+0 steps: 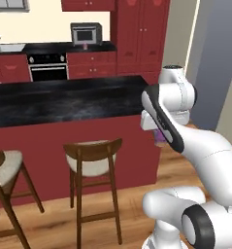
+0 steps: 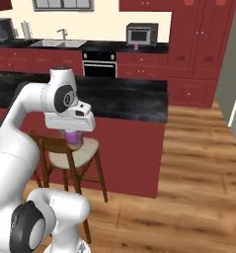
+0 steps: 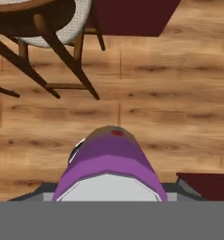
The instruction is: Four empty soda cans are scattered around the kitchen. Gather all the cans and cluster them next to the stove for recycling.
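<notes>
My gripper [image 2: 72, 132] is shut on a purple soda can [image 2: 72, 138] and holds it in the air beside the island's red front, above the floor. From the left base camera the same soda can [image 1: 159, 138] peeks out under the hand. In the hand view the soda can [image 3: 108, 157] sits between the fingers, its silver top toward the camera. A small purple thing that may be another soda can [image 2: 136, 47] stands on the far counter in front of the microwave [image 2: 141, 34]. The stove can be made out at the far counter.
A black-topped island [image 1: 64, 102] with red sides stands in front of me. Wooden bar stools [image 1: 93, 160] stand along it, and one stool [image 2: 72, 150] is right by the hand. The oven [image 1: 48, 68] and sink [image 2: 58, 43] are on the far wall. Wood floor [image 2: 198, 188] lies to the right.
</notes>
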You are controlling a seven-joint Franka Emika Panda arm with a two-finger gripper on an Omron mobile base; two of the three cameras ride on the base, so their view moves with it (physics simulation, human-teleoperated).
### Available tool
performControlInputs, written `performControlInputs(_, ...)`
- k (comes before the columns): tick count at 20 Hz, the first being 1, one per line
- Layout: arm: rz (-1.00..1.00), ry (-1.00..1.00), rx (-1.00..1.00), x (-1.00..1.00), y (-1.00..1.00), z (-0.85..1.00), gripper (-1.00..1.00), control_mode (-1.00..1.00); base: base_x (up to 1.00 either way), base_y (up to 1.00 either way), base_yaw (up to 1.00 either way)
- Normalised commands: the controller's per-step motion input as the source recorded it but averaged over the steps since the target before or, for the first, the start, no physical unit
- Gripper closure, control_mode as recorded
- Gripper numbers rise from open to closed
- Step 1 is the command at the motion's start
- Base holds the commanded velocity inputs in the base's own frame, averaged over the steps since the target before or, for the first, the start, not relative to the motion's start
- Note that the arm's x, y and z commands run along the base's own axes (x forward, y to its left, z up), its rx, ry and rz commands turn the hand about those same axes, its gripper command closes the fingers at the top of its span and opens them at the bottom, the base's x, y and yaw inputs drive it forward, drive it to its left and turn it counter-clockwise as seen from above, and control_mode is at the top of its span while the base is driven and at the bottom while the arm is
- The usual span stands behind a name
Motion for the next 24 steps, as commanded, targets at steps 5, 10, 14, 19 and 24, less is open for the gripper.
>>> performControlInputs(5, 0.00, 0.00, 0.00, 0.00, 0.00, 0.00, 1.00, 1.00, 0.04, -1.00, -0.01)
performControlInputs(10, 0.00, 0.00, 0.00, 0.00, 0.00, 0.00, 1.00, 1.00, 0.22, -0.94, 0.00)
performControlInputs(14, 0.00, 0.00, 0.00, 0.00, 0.00, 0.00, 1.00, 1.00, 0.57, -0.77, 0.00)
performControlInputs(19, 0.00, 0.00, 0.00, 0.00, 0.00, 0.00, 1.00, 1.00, 0.64, -0.48, 0.01)
performControlInputs(24, 0.00, 0.00, 0.00, 0.00, 0.00, 0.00, 1.00, 1.00, 0.85, -0.35, 0.00)
